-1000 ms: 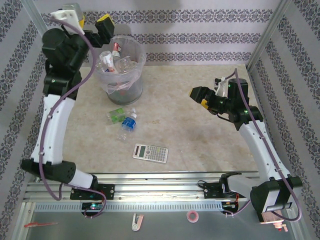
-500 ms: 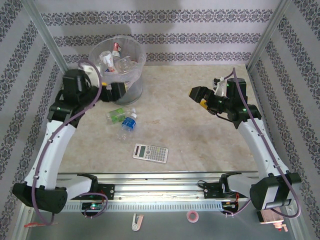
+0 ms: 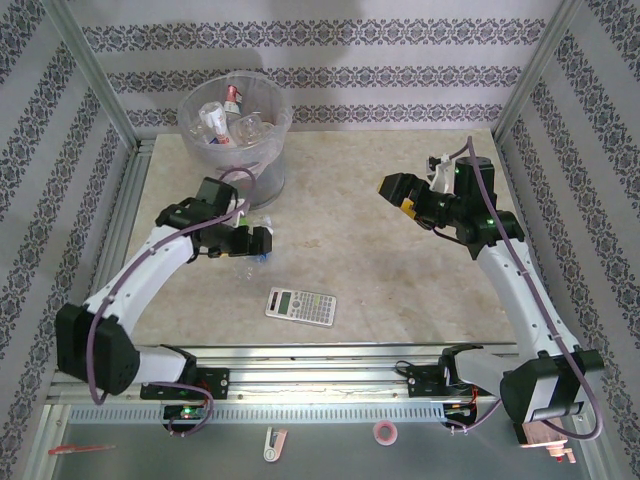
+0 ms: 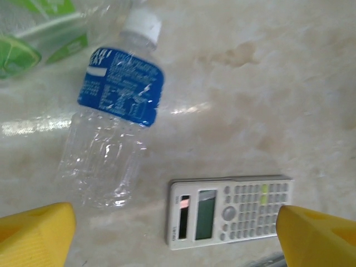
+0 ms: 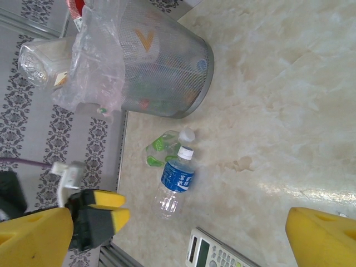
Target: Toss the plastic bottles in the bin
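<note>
- In the top view the left gripper [image 3: 248, 243] is seen left of centre, poised over the blue-label bottle [image 4: 114, 128]. The bottle is laid flat on the table [image 3: 400, 280], just below the bin [image 3: 265, 165]. The right gripper [image 3: 398, 192] is held well apart at the right of the frame, so the left arm is judged the nearer one.
- The left gripper's yellow fingers [image 4: 33, 233] are spread wide to the two lower corners of the left wrist view, and nothing is held between them. The right gripper is likewise seen wide open and empty.
- In the left wrist view the bottle is placed above and to the left of the gap between the fingers, with its base near the lower-left finger. The calculator [image 4: 231, 208], not the bottle, is found between the fingers at the bottom edge.
- The bottle's long axis is laid steeply, from the lower left towards the upper centre of that view. The white cap is pointed at the top edge, which is towards the bin, as is shown in the right wrist view.
- That axis is crossed almost squarely by the line between the fingers, so a shift towards the upper left is judged to be needed rather than a turn.
- A green-label bottle [image 4: 33, 33] is seen in the upper left corner, just beside the cap, and could be nudged.
</note>
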